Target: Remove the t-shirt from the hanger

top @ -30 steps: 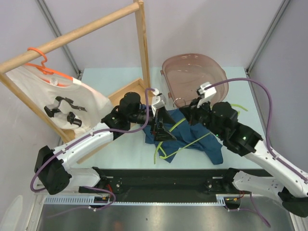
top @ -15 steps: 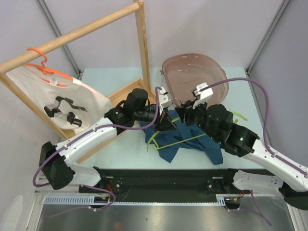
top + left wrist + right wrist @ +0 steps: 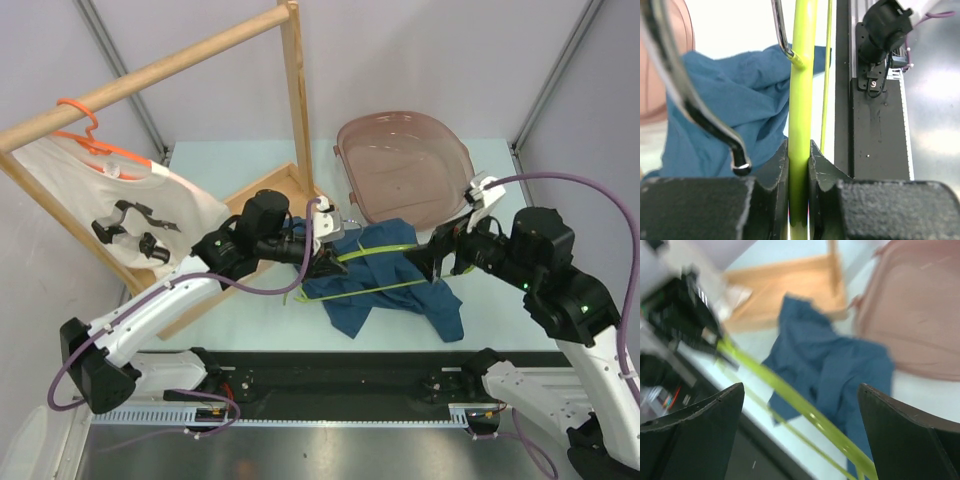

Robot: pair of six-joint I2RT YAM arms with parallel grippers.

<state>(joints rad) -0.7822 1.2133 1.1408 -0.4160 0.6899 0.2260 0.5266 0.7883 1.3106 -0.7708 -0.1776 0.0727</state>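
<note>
Blue t-shirt: crumpled on table.
Lime-green hanger: across t-shirt.
Left gripper: clamped on hanger bar.
Right gripper: fingers spread, empty.

Plain blue t-shirt; lime-green hanger; white t-shirt with black print, on orange hanger; translucent brownish-pink tub; pale natural wood rack; pale mint table
</note>
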